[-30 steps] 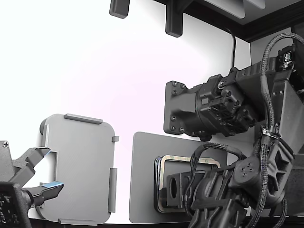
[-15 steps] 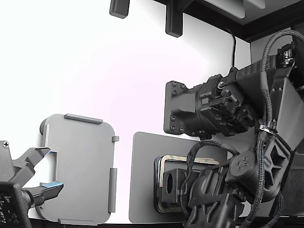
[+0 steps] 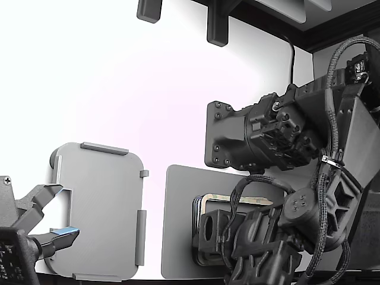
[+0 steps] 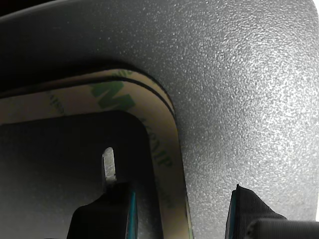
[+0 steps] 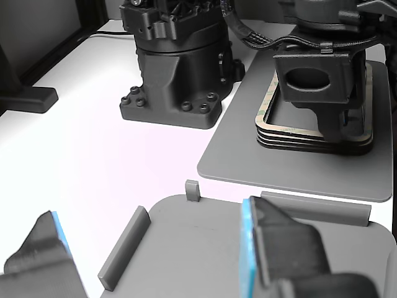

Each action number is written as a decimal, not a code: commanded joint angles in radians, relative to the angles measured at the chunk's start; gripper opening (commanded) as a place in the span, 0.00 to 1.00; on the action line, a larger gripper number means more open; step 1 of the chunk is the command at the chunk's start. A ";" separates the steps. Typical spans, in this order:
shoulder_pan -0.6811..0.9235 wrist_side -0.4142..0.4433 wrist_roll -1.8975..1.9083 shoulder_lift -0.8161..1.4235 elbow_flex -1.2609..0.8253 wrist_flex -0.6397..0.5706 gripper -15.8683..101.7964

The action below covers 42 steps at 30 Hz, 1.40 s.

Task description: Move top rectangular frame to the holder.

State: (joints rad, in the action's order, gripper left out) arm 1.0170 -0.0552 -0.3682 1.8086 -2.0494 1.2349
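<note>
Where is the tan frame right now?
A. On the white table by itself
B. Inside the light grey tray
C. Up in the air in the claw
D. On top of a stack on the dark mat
D: the frame lies on top of a stack on the dark mat, with the claw straddling its rim, while the tray has no frame in it.

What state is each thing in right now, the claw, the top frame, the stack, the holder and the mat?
claw: open, fingers straddling the top frame's edge, one inside the opening, one outside.
top rectangular frame: lying flat on the stack, not lifted.
stack of frames: resting on the dark mat.
holder: no frame in it.
dark mat: flat on the table.
</note>
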 commanded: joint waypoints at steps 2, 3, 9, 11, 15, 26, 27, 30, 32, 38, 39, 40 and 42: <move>-0.009 -0.003 0.011 0.005 0.023 -0.008 0.73; -0.009 -0.003 0.014 0.002 0.025 -0.006 0.71; -0.008 -0.005 0.021 -0.008 0.026 -0.008 0.65; -0.008 -0.005 0.021 -0.011 0.031 -0.005 0.65; -0.008 -0.005 0.023 -0.020 0.049 0.009 0.61; -0.008 0.005 0.015 -0.018 0.043 0.011 0.55; -0.008 0.006 0.017 -0.018 0.043 0.009 0.54; -0.008 0.009 0.018 -0.020 0.041 0.009 0.53; -0.008 0.011 0.018 -0.020 0.041 0.008 0.52; -0.008 0.011 0.020 -0.021 0.038 0.003 0.48; -0.008 0.011 0.018 -0.021 0.035 0.000 0.47; -0.008 0.011 0.018 -0.021 0.034 -0.003 0.47; -0.008 0.011 0.018 -0.021 0.032 -0.003 0.47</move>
State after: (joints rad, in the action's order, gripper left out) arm 1.0170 -0.0460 -0.3497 1.7702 -2.0325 1.2364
